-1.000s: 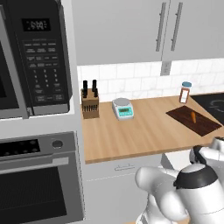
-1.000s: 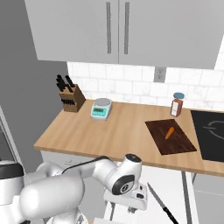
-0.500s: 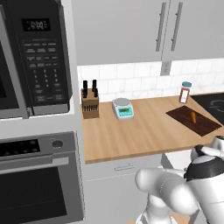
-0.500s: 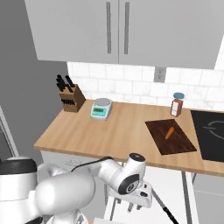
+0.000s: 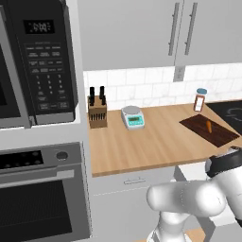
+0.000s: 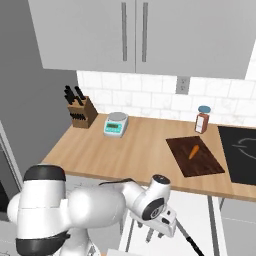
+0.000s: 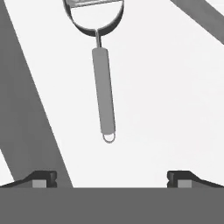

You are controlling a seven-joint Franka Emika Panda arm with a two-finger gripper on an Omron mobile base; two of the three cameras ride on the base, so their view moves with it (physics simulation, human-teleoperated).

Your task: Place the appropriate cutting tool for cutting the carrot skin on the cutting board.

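Arm folded low in front of the table (image 6: pixel 125 155), below its front edge, wrist turned downward. Fingers (image 7: pixel 109 179) spread wide with nothing between them, tips (image 7: pixel 41 178) seen at the bottom of the hand view. Gripper (image 6: pixel 161 226) also seen in the right base view, hanging beneath the table edge.

Lying ahead of the open fingers in the hand view: a peeler (image 7: pixel 103 74) with a long grey handle, a small loop at the near end and a dark rounded head at the far end, resting on a pale surface. Handle centred between the two tips but well apart from them. Broad grey bands running diagonally at the left and at the upper right corner of that view.

Light wooden table against a white tiled wall, grey cabinets (image 6: pixel 135 35) above. Cutting board (image 6: pixel 195 156), dark brown and flat, toward the right end of the table, just beside a black cooktop (image 6: pixel 242 155). Carrot (image 6: pixel 193 151) lying on the board, near its middle.

Behind the board, an orange-red spice jar (image 6: pixel 202 120) with a blue cap. Farther left, a small kitchen scale (image 6: pixel 116 124), then a knife block (image 6: pixel 81 109) with dark handles at the far left corner. Microwave (image 5: pixel 40 61) above an oven (image 5: pixel 42 194) to the left of the table in the left base view.
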